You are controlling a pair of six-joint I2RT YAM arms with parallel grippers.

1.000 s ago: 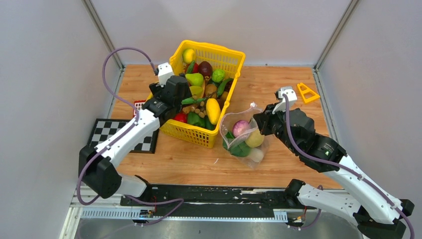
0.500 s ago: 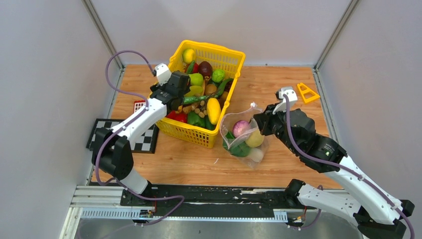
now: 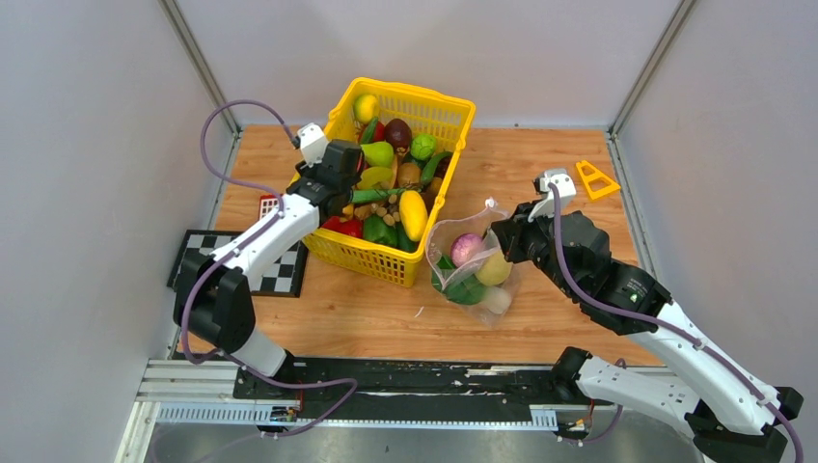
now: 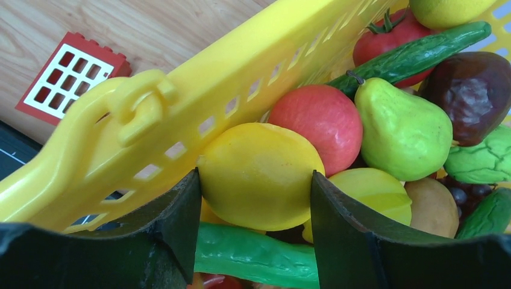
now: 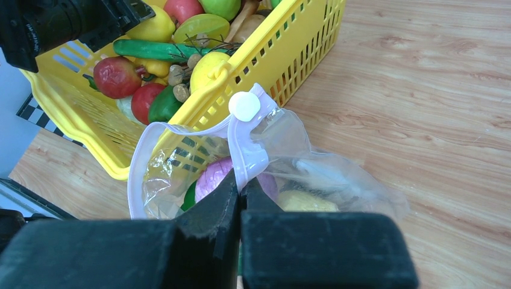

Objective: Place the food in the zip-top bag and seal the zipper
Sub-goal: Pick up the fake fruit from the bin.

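My left pincer (image 4: 253,177) has no slack. A yellow fruit (image 4: 259,156) fills the gap from jaw to jaw, the basket wall (image 4: 241,66) runs close on the left, and a green pear (image 4: 401,129) and red fruit (image 4: 322,117) crowd ahead. My right pincer (image 5: 241,185) pinches the zip-top bag (image 5: 301,144); to the right of the bag, the worktop (image 5: 434,90) lies open.

Left wrist view: yellow basket (image 4: 120,120) cut off by frame edges. Yellow fruit (image 4: 259,156) sits between left gripper (image 4: 253,180) fingers, firm contact not discernible.

Right wrist view: zip-top bag (image 5: 289,138) lower part hidden behind right gripper (image 5: 240,183). Contents blurred through plastic.
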